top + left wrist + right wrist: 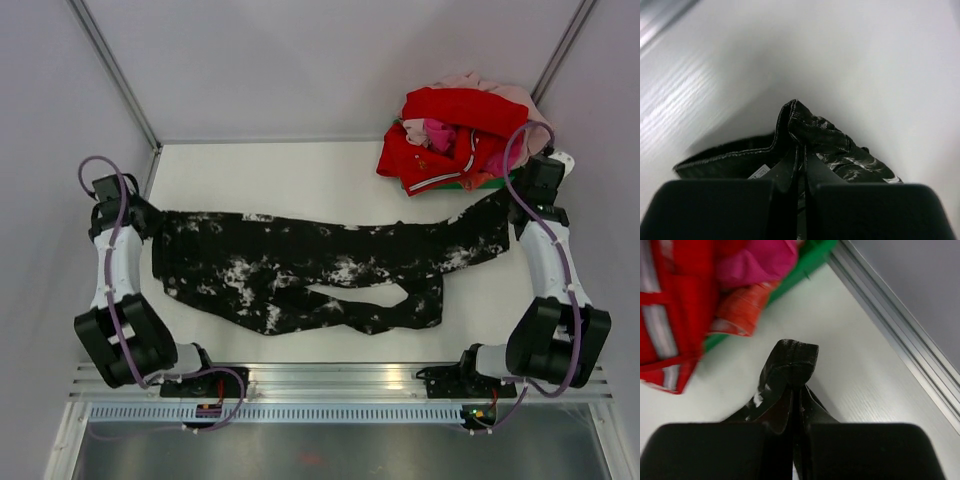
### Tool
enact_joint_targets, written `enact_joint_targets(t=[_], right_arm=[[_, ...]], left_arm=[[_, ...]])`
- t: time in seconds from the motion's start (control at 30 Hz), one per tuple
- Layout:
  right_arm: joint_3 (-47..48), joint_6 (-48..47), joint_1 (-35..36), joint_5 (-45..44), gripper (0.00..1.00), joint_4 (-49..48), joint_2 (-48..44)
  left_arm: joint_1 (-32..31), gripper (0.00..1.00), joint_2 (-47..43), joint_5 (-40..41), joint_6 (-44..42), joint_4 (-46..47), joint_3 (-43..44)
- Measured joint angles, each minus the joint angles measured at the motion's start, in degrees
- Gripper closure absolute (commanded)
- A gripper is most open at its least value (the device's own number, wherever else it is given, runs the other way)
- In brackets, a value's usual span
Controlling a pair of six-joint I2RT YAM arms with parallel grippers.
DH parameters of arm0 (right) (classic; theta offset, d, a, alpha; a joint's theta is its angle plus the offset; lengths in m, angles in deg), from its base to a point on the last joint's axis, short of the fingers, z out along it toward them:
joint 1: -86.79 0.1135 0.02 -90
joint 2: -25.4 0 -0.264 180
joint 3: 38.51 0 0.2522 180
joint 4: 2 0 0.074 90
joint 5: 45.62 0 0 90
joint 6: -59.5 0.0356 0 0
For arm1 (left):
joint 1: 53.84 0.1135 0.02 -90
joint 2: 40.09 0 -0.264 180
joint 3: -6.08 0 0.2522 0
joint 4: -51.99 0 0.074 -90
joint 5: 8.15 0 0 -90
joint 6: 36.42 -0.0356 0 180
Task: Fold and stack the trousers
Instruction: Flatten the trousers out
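Top view: trousers [320,265] are stretched left to right across the table [280,175]. The wide waist end is at the left gripper [150,222] and one leg's hem at the right gripper [513,207]. The other leg lies slack, curled toward the near edge. The hem end sits just beside the red and pink clothes pile [455,135]. Holding opposite ends is likely meant to tension the fabric flat before folding.

Left wrist: fingers are clamped on a bunched waistband corner, with a white label [760,174] showing beside them.

Right wrist: fingers are pinched tight on the leg hem, cuff edge poking up. The red garment [680,305] is near, not touching.

No fold made yet.
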Motion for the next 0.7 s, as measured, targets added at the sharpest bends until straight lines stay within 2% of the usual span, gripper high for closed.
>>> enact_joint_targets(t=[0.17,0.33,0.53,0.7], right_arm=[[1.3,-0.3,0.1,5.6,1.00,-3.7,-11.5],[8.8,-1.0,0.2,6.4,1.00,-6.2,-20.0],[14.0,-2.1,0.2,5.2,1.00,-7.7,-26.1],[20.0,-2.4,0.2,2.1,1.00,-4.9,-25.8]], left_arm=[[-0.2,0.98,-10.7,-4.2,-2.2,0.2,10.9],[-0.7,0.98,-20.1,-6.1,-4.8,-0.5,17.9],[-6.1,0.98,-23.0,-2.6,-8.2,-4.6,27.8],[-6.7,0.98,-22.7,3.7,-8.3,-10.5,36.7]])
